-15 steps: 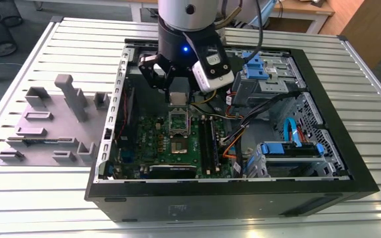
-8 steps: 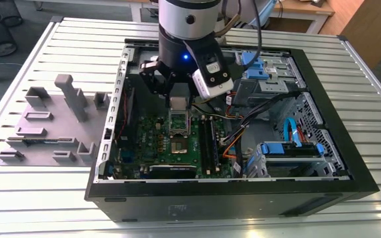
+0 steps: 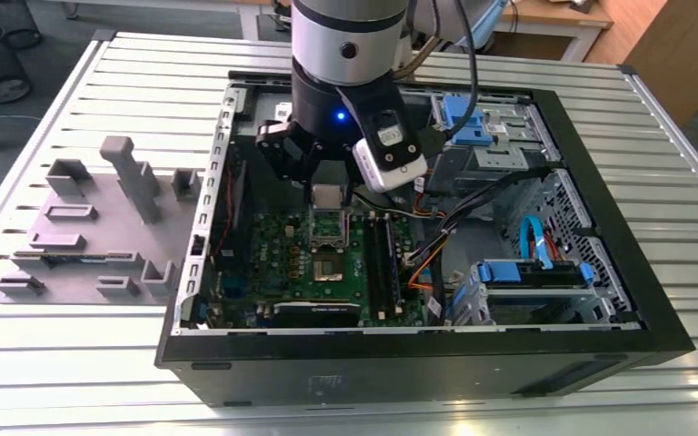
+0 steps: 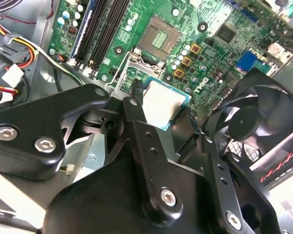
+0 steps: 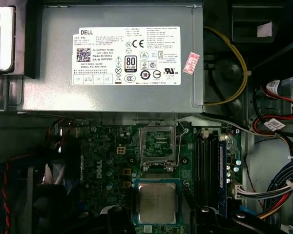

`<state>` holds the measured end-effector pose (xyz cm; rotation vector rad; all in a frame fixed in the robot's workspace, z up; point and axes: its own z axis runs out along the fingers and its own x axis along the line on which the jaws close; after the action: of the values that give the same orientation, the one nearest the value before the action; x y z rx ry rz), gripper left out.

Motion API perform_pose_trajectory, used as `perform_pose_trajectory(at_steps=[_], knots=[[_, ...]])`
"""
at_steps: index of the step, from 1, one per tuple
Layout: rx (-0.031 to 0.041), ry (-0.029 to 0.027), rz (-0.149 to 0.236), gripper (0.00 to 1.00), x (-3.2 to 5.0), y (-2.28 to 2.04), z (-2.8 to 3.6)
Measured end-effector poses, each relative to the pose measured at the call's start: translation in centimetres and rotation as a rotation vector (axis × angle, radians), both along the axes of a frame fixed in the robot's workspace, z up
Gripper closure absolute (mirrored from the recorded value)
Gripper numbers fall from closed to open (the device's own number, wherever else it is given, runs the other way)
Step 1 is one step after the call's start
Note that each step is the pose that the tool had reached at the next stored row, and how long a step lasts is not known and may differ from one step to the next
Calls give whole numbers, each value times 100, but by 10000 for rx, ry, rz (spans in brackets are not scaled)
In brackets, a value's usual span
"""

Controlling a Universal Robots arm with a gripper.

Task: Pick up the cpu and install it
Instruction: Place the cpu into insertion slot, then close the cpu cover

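Observation:
The cpu (image 4: 162, 102) is a small square chip with a pale silver top and a thin green rim. My gripper (image 4: 161, 111) is shut on it, a black finger (image 4: 136, 109) on one side and another on the opposite edge. It hangs above the green motherboard (image 4: 219, 63), a short way from the open socket (image 4: 159, 39), whose gold contact field lies bare. In the first wrist view the cpu (image 5: 156, 202) sits beside the socket (image 5: 157, 145). In the exterior view my gripper (image 3: 328, 200) holds the cpu (image 3: 328, 193) over the motherboard (image 3: 283, 259) inside the open computer case (image 3: 640, 300).
A grey power supply (image 5: 112, 58) borders the board. Memory slots (image 5: 205, 161) and cable bundles (image 5: 273, 190) lie beside the socket. A black fan (image 4: 256, 119) stands close to my fingers. On the slatted table, a grey plastic fixture (image 3: 94, 227) sits at the exterior view's left.

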<state>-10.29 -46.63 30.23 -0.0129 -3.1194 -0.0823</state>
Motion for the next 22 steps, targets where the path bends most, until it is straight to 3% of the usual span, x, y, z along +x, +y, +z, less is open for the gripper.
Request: perform_pose_trajectory(at_steps=[12,22], knots=[[2,-1,1,53,0,-14,-9],[43,-1,1,53,1,-15,-128]])
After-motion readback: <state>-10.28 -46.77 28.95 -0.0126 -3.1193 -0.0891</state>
